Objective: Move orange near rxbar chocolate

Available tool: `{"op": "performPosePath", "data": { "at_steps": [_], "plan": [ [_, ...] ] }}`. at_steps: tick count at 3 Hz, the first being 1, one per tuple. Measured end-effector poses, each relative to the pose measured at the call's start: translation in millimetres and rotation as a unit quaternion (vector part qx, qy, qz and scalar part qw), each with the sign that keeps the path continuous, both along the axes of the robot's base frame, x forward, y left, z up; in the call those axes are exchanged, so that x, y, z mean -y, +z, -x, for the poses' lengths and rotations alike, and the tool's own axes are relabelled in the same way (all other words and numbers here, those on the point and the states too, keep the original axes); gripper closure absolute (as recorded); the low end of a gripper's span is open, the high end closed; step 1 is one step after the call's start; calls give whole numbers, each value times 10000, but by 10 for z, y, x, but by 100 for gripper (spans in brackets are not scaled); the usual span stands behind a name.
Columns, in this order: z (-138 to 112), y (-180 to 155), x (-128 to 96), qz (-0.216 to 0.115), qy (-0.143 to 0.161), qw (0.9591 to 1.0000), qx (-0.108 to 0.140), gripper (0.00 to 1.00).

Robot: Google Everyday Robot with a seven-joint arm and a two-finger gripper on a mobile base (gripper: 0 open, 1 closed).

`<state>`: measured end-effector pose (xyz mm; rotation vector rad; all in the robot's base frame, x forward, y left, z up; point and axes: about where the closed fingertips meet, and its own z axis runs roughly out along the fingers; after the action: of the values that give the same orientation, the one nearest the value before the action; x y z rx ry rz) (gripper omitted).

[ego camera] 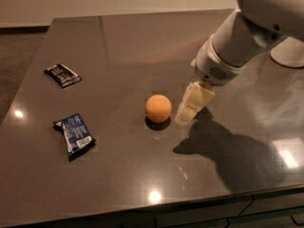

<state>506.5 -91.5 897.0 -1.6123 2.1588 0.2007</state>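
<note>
The orange (158, 108) sits near the middle of the dark table (142, 46). The rxbar chocolate (62, 75), a flat black wrapper with white lettering, lies at the far left of the table. My gripper (186, 116) hangs from the white arm (242, 37) and is just right of the orange, close to it but apart, low over the table.
A crumpled blue wrapper with a white label (74, 134) lies at the left front, below the black bar. The table's front edge runs along the bottom. The arm's shadow falls on the table at the right front.
</note>
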Motion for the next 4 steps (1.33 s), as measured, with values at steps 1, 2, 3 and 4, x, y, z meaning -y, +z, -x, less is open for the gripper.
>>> {"op": "performPosePath", "data": {
  "at_steps": [1, 2, 3, 4],
  "plan": [
    [-42, -182, -241, -239, 123, 9995, -163, 0],
    [4, -302, -478, -422, 321, 9982, -273, 0],
    [64, -400, -707, -511, 530, 9969, -273, 22],
    [87, -401, -810, -548, 614, 9963, -236, 54]
  ]
}}
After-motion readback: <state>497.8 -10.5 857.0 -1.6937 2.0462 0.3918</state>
